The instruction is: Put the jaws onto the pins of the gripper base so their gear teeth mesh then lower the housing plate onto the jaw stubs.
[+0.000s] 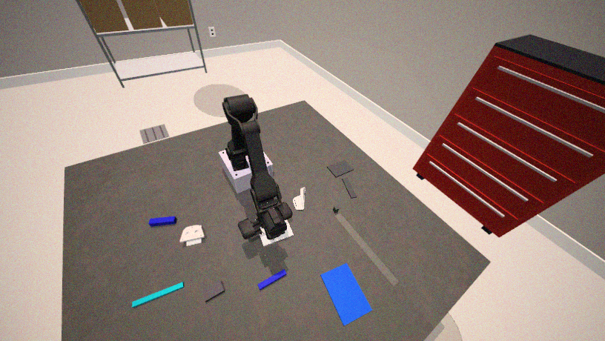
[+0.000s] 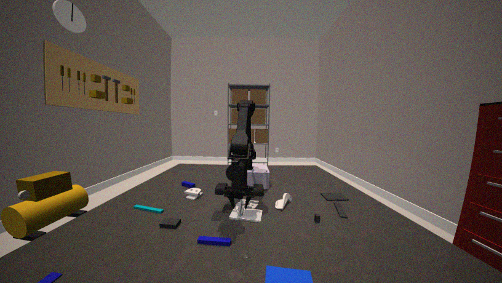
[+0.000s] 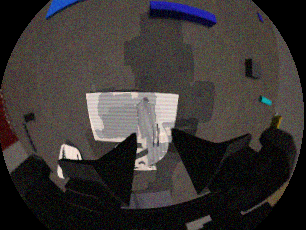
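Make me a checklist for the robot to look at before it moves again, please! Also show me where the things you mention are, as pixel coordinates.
1. Tool (image 1: 270, 224) (image 2: 239, 208) (image 3: 153, 134) open: ok.
2. First jaw (image 2: 241, 208) (image 3: 146, 112) over the base (image 1: 285, 238) (image 2: 253, 215) (image 3: 111, 116): ok.
3. That jaw fully down on its pin: cannot tell.
4. Second jaw (image 1: 299, 201) (image 2: 282, 202) (image 3: 70, 152) on its pin: not ok, it lies beside the base.
5. Gear teeth meshed: not ok.
6. Housing plate (image 1: 193, 233) (image 2: 193, 191) on the jaw stubs: not ok, it's off to the side.
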Controlling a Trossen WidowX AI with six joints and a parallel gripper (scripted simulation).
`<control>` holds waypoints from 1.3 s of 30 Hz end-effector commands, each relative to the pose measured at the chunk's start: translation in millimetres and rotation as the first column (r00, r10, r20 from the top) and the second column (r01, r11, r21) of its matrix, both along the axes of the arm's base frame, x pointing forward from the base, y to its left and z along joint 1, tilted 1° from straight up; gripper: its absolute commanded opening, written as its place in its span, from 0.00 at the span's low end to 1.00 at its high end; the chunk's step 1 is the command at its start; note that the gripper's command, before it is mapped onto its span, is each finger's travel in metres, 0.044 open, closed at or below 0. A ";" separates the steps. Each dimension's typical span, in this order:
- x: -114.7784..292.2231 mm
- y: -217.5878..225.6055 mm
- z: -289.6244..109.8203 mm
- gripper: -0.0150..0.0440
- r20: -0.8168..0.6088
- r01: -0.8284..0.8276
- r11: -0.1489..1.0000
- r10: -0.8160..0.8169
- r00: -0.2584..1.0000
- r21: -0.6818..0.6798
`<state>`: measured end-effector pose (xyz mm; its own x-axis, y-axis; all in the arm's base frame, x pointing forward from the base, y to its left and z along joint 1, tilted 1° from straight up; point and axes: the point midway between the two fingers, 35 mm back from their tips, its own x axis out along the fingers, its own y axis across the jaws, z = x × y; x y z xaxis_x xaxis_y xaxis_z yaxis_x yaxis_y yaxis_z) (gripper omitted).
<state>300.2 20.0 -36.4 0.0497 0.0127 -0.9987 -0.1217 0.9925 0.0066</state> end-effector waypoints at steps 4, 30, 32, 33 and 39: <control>0.0 -0.3 44.0 0.63 0.003 -0.003 1.000 0.003 1.000 0.001; 1.6 -0.9 63.1 0.25 0.022 0.001 1.000 -0.001 1.000 -0.005; 1.6 -0.9 63.1 0.25 0.022 0.001 1.000 -0.001 1.000 -0.005; 1.6 -0.9 62.9 0.25 0.022 0.001 1.000 -0.001 1.000 -0.005; 0.6 3.9 63.0 0.25 0.023 -0.045 0.999 0.045 0.999 -0.004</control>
